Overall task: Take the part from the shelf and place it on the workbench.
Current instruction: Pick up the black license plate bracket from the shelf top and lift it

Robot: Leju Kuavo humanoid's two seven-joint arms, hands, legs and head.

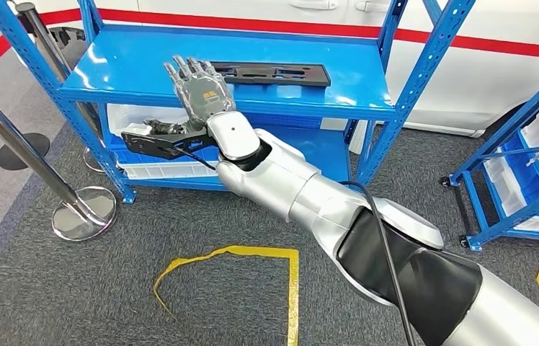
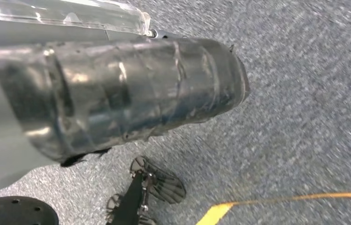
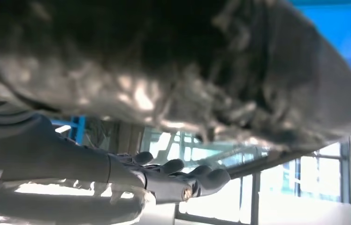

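One flat black part (image 1: pixel 270 73) lies on the blue shelf's (image 1: pixel 137 65) top deck, long axis running across the shelf. The right hand (image 1: pixel 198 86) hovers just beside its near end, fingers spread, holding nothing. The left hand's state possibly can't be told: blurred.

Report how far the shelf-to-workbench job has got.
Done: nothing yet; the black part lies on the blue shelf's top level. In hand: the right hand, fingers spread, reaches up beside the part without holding it. Left: gripping, lifting, carrying it to the workbench.
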